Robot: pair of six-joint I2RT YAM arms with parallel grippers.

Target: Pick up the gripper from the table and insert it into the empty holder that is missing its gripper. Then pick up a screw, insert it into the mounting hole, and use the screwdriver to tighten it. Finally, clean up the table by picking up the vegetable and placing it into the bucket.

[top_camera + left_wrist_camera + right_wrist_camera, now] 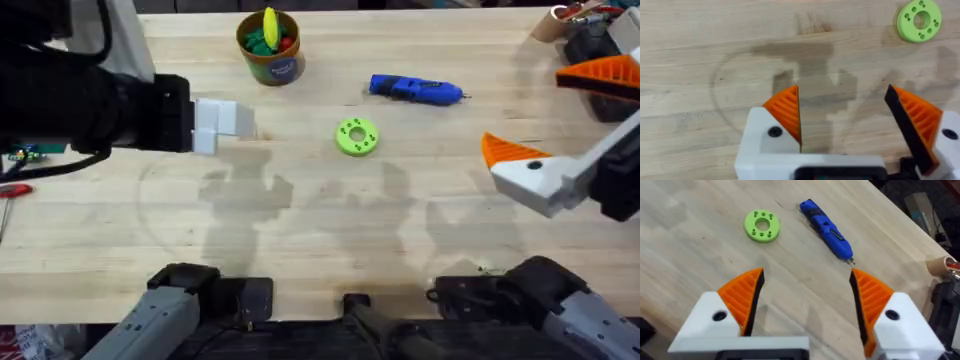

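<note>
While both arms hang above it, the light wooden table [330, 230] carries one bucket [270, 60] at 11 o'clock, one blue screwdriver [415, 90] at 1 o'clock and one lime-green holed disc [357, 136] near the centre. One yellow vegetable [270, 22] stands in the bucket. The near half lies bare. The left claw [845, 117] and right claw [807, 300] both gape wide, holding nothing.

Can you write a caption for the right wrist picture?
Open orange fingers hover above the blue screwdriver and green disc.
</note>
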